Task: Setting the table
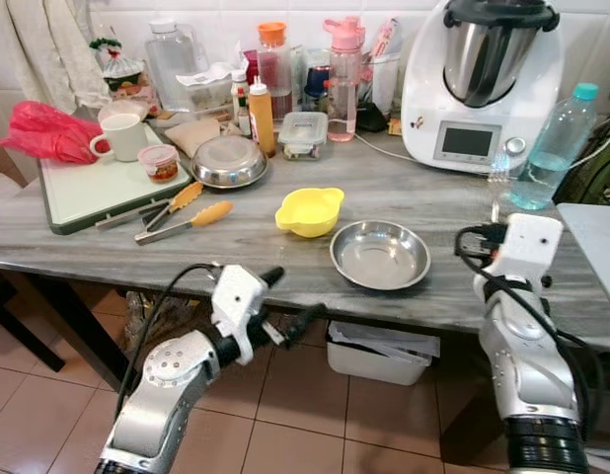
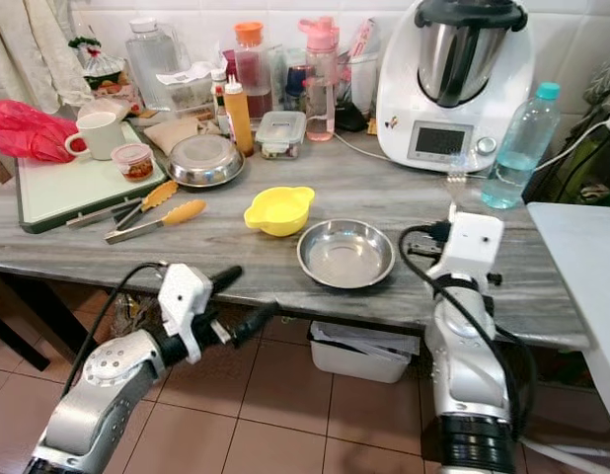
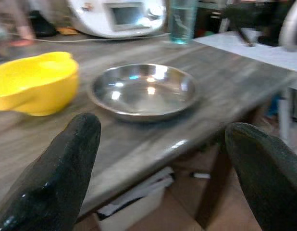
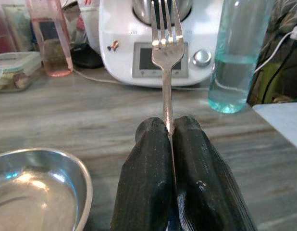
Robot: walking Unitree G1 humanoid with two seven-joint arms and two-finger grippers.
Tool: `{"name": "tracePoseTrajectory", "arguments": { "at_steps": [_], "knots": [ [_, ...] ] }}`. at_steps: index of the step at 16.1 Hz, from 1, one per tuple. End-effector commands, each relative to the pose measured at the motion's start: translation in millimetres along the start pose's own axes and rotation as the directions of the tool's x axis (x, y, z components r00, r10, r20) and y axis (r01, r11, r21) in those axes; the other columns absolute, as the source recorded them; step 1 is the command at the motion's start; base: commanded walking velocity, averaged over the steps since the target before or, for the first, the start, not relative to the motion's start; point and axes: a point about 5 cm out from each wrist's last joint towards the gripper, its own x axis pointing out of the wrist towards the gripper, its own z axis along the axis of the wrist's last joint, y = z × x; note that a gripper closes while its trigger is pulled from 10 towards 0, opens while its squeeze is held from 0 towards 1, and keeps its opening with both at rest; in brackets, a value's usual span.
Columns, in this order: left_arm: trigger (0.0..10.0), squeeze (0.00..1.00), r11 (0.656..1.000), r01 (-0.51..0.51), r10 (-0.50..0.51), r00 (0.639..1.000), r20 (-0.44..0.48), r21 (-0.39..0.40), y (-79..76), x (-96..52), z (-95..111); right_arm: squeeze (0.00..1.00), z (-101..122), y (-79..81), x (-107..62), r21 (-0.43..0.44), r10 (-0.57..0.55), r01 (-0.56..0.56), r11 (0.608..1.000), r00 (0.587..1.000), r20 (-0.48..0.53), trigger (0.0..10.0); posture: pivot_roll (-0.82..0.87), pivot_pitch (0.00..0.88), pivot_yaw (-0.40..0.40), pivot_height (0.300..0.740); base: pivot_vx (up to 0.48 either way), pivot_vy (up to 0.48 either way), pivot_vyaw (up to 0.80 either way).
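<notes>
You are gripping the fork (image 4: 167,53) in the right gripper (image 4: 171,139), tines pointing away from you, with the plate (image 1: 380,255) lying just to its left.

Right tool (image 4: 168,129) pinched closed (fingers together); left tool (image 3: 163,139) spread wide

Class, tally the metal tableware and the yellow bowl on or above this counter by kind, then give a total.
Steel bowls: 2 (upright, upturned)
Yellow bowl: 1
Tongs: 1
Fork: 1, in right gripper
Total: 5
</notes>
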Motion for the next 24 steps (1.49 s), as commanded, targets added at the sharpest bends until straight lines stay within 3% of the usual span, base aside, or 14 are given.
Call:
{"name": "tracePoseTrajectory", "arguments": {
  "at_steps": [1,6,17,20,24],
  "knots": [
    [10.0,0.00,0.999,0.045,-0.045,0.999,-0.005,0.003,-3.8,-1.0,2.8,0.00,-0.8,-1.3,0.2,-0.001,0.009,-0.009,1.000,1.000,-0.019,10.0,-0.09,0.000,0.028,0.740,0.000,0.000,0.00],
    [10.0,0.00,0.984,0.176,-0.177,0.984,-0.006,-0.028,-11.7,2.7,13.5,0.00,-29.2,-6.5,-0.6,0.030,0.046,-0.041,0.999,0.979,-0.201,10.0,-0.10,0.000,0.046,0.740,0.000,0.000,0.00],
    [10.0,0.00,0.989,0.131,-0.130,0.991,0.010,-0.071,-14.5,11.8,12.6,0.00,-35.0,-8.3,0.4,0.038,0.048,-0.040,0.998,0.971,-0.233,10.0,-0.10,0.000,0.032,0.740,0.000,0.000,-0.19],
    [10.0,0.00,0.983,0.169,-0.171,0.985,-0.024,-0.074,-17.7,9.0,9.2,0.00,-43.1,-0.7,4.3,0.063,0.124,-0.111,0.992,0.952,-0.279,10.0,-0.09,0.000,0.039,0.740,0.000,0.000,0.00],
    [10.0,0.00,0.981,0.182,-0.185,0.982,-0.041,-0.066,-17.4,6.4,9.5,0.00,-44.7,15.6,8.6,0.179,0.183,-0.133,0.975,0.936,-0.300,10.0,-0.08,0.004,0.042,0.740,0.000,0.000,0.00]
  ]
}}
